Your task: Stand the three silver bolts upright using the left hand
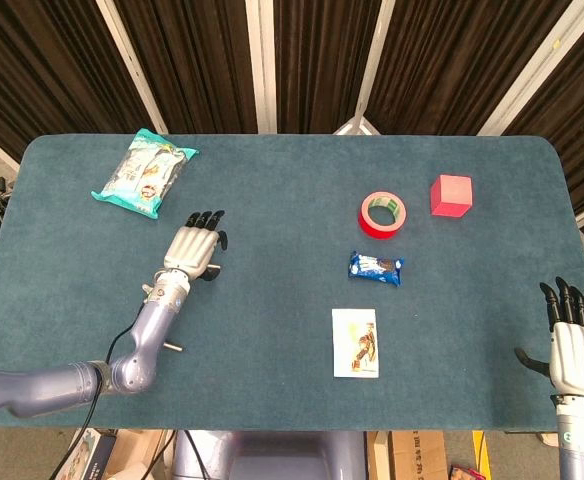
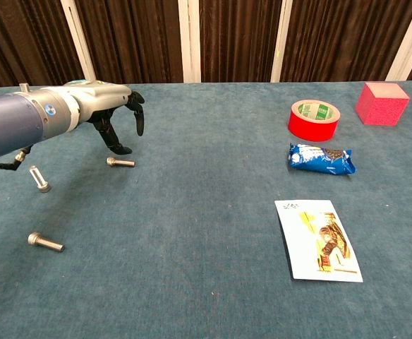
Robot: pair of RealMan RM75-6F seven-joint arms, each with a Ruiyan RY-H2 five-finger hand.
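Three silver bolts sit on the left part of the blue table, all seen in the chest view: the far bolt lies on its side just below the left hand, the middle bolt stands tilted near the forearm, and the near bolt lies flat, closest to the camera. In the head view the near bolt's shaft pokes out beside the arm and the far bolt's shaft end shows beside the thumb; the middle bolt is hidden under the forearm. Left hand hovers palm-down over the far bolt, fingers curled downward but apart, thumb tip low and close to the bolt head; contact cannot be told, and it grips nothing. The head view shows the same hand from above, knuckles up, dark fingertips pointing away. Right hand is held above the table's near right corner, fingers straight and spread, holding nothing. Elsewhere: snack bag at far left, mostly hidden behind the arm in the chest view; red tape roll; pink cube at far right; blue wrapper in front of the tape; printed card nearer the camera.
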